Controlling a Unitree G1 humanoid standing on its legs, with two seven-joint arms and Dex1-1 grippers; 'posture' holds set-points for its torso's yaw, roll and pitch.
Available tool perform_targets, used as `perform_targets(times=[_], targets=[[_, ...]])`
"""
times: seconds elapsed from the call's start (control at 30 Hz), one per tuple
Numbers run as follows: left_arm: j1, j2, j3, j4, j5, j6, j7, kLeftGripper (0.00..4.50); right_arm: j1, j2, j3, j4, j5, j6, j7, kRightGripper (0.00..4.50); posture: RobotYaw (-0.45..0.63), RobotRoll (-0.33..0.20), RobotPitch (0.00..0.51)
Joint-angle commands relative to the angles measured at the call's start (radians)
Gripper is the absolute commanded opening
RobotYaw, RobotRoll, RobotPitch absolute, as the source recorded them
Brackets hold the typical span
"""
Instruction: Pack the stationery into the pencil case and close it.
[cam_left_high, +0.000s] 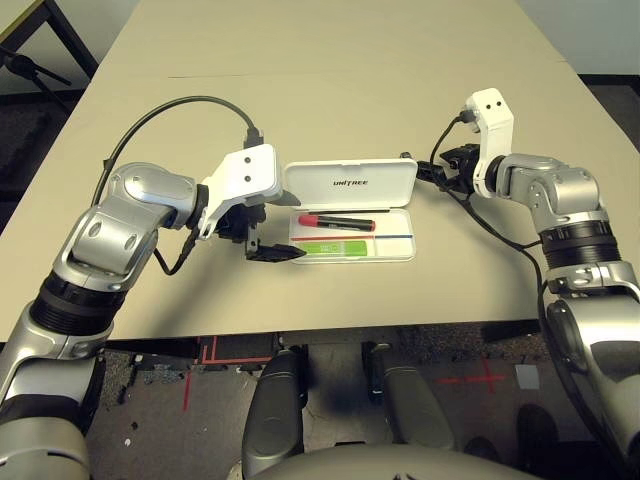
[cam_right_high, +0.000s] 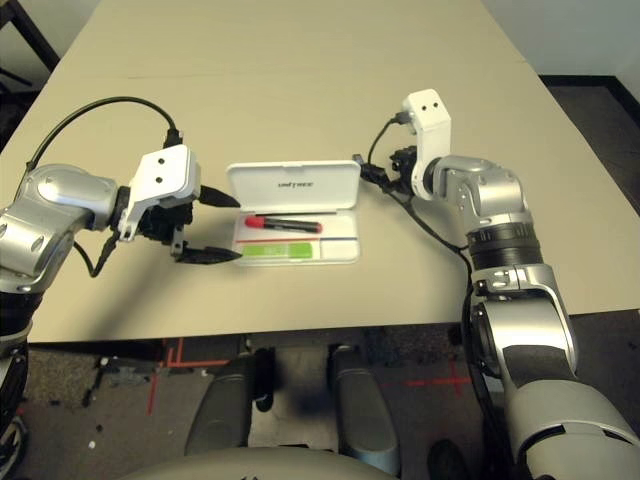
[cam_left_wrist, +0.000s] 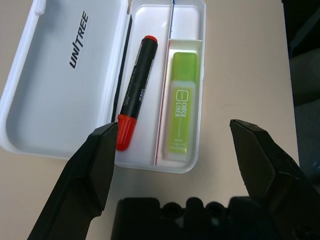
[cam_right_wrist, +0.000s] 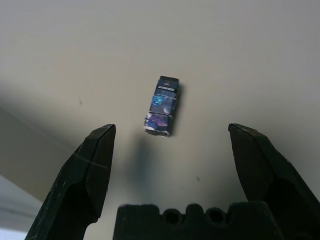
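I have the pencil case (cam_left_high: 350, 212) lying open near the middle of the table (cam_left_high: 330, 60), its lid (cam_left_high: 348, 183) standing raised along the far side with the dark print facing me. Inside the tray I can see the red marker (cam_left_high: 335, 221) lying lengthwise along the hinge side, and the light green highlighter (cam_left_high: 333, 247) in the narrow compartment along the near wall. A thin red edge runs along the divider between them, and a thin blue edge (cam_left_high: 398, 235) shows at the tray's right end. My left gripper (cam_left_high: 272, 231) hangs just off the case's left end, pointing toward it, with its two black fingers spread wide and nothing between them; in the left wrist view the case's short end sits right between the fingertips (cam_left_wrist: 102, 150). My right gripper (cam_left_high: 428, 172) is at the case's far right corner, close to the lid's edge. Its fingers are also spread wide and carry nothing. In the right wrist view it looks down at a small dark block (cam_right_wrist: 162, 105) with a bluish printed wrapper, lying on the bare tabletop ahead of the fingers and untouched by them.
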Motion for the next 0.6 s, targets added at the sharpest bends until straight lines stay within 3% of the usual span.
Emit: perform_targets(times=[0.03, 0.6], targets=[[0.02, 0.013, 0.013, -0.029, -0.023, 0.015, 0.009, 4.48, -0.012, 0.015, 0.002, 0.035, -0.024, -0.025, -0.011, 4.5, 0.01, 0.0, 0.241], [0.029, 0.02, 0.023, -0.075, -0.06, 0.062, 0.059, 4.48, -0.05, 0.092, -0.026, 0.17, -0.054, -0.114, -0.073, 4.5, 0.04, 0.0, 0.259]])
